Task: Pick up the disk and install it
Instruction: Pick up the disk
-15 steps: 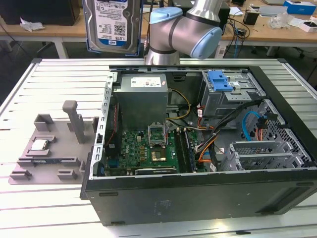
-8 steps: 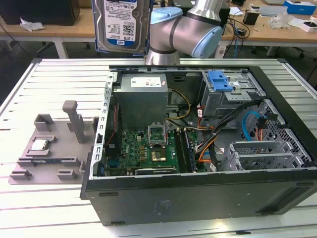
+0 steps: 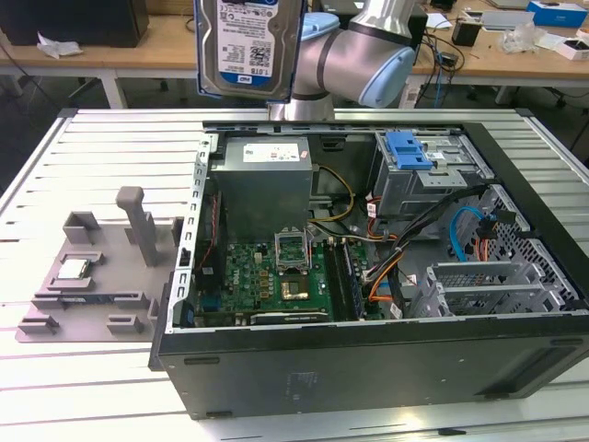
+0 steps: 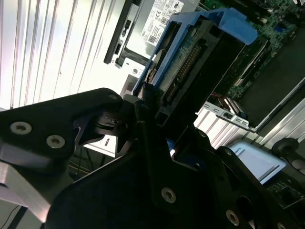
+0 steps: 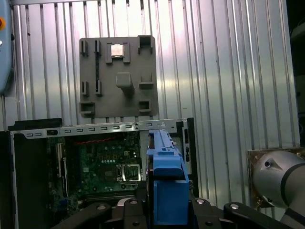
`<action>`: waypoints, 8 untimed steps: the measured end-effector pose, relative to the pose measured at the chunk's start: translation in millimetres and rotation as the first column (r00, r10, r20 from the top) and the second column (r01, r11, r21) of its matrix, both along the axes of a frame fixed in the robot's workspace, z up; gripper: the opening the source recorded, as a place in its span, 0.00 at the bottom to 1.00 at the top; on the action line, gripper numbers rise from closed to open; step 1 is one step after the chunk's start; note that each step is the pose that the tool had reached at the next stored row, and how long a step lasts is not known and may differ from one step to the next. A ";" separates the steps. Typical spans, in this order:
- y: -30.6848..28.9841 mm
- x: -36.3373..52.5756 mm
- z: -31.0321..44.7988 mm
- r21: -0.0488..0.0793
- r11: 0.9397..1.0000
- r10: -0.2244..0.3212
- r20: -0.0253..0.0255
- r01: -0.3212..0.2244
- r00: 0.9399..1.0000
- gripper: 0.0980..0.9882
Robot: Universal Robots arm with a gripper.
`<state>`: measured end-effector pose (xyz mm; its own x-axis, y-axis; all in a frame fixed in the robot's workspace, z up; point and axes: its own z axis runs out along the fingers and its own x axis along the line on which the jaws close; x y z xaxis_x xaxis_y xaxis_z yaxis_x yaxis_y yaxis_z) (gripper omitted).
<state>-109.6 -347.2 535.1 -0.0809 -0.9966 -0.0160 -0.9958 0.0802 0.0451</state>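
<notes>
The disk (image 3: 248, 41) hangs upright high over the back edge of the open computer case (image 3: 368, 359), its white-and-blue label facing the exterior camera. In both wrist views my gripper (image 4: 157, 112) (image 5: 167, 210) is shut on it. Black fingers (image 4: 143, 143) clamp the end of the disk (image 4: 190, 57), whose blue rail frame (image 5: 164, 167) runs along its edges. The disk is above the case, over the power supply (image 3: 262, 175) side, and touches nothing else.
A bare blue bracket (image 3: 409, 147) sits atop the metal drive cage at the case's back right. The motherboard (image 3: 276, 276) lies in the case floor. A grey fixture plate (image 3: 92, 276) with a small square chip (image 3: 74, 269) lies on the slatted table at the exterior view's left.
</notes>
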 end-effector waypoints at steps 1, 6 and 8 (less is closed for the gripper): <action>0.0 1.6 0.0 0.000 1.000 0.000 0.000 0.000 1.000 0.30; 0.0 10.1 -1.2 0.000 1.000 0.000 0.000 0.000 1.000 0.30; 0.0 12.1 -1.8 0.000 1.000 0.000 0.000 0.000 1.000 0.30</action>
<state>-97.5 -347.2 533.3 -0.0809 -0.9966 -0.0161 -0.9958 0.0801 0.0451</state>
